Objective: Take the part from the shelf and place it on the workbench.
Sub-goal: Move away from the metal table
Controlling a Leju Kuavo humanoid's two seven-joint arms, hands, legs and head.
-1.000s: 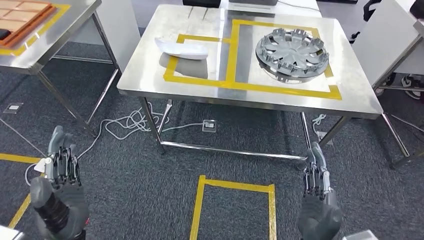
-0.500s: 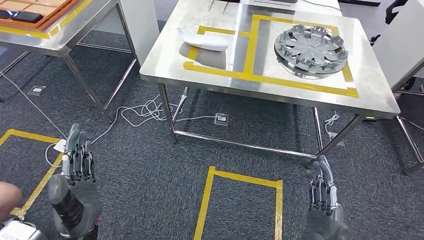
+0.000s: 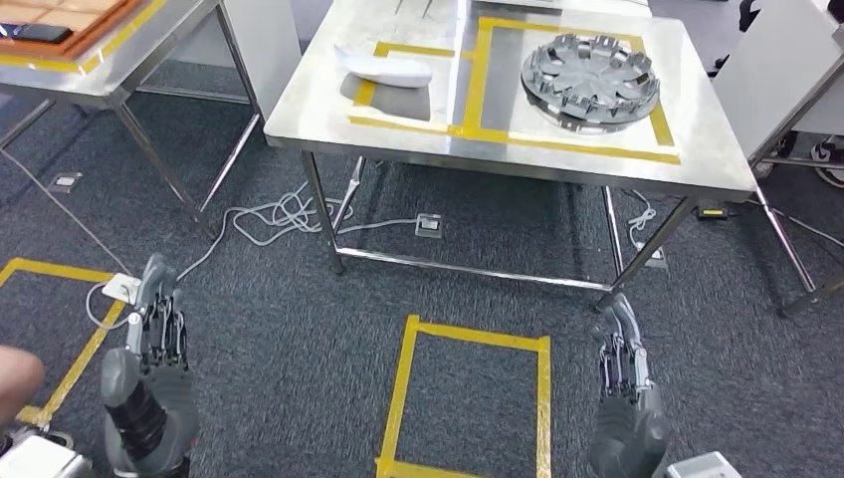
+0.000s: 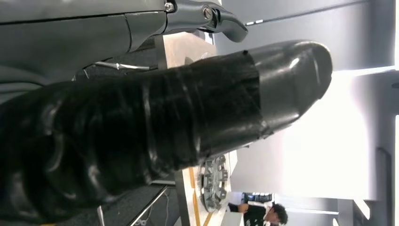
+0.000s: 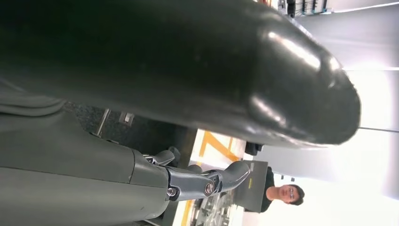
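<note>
A steel workbench (image 3: 518, 164) marked with yellow tape stands ahead of me. On it lie a white curved part (image 3: 383, 67) in the left taped box and a grey hubcap (image 3: 589, 82) in the right one. My left hand (image 3: 157, 324) and right hand (image 3: 624, 363) hang low over the carpet, well short of the bench, fingers straight and holding nothing. The left wrist view has my taped thumb (image 4: 188, 117) close up, with the hubcap (image 4: 214, 181) small beyond it. In the right wrist view my fingers (image 5: 202, 181) are stretched out.
A second steel table (image 3: 100, 85) with an orange tray (image 3: 60, 25) stands at the far left. White cables (image 3: 269, 219) lie on the carpet under the bench. A yellow taped square (image 3: 468, 398) marks the floor between my hands. A person (image 5: 282, 193) stands beyond the bench.
The whole picture has shifted, so the camera has moved; the bench now sits a little higher and further left in it. Both hands still hang with nothing in them.
</note>
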